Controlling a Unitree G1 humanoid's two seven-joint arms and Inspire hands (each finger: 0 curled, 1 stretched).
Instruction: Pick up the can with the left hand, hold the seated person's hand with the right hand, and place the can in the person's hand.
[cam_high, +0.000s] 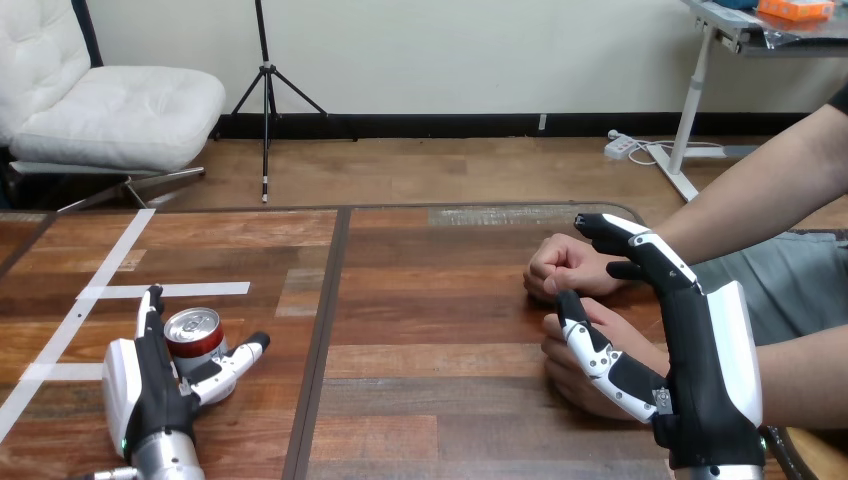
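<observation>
Can is standing upright on the bench at near left, sitting between the straight fingers and thumb of the left hand, which is lying open. Right hand is reaching open-fingered, its thumb over the person's near hand.

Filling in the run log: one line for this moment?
left hand: open, flanking upright can on table | right hand: open, thumb over person's nearer hand | can: not lifted

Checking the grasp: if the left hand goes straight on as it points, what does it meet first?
Probably the upright red can with silver top, standing between the left hand's fingers and thumb; depth is unclear.
</observation>
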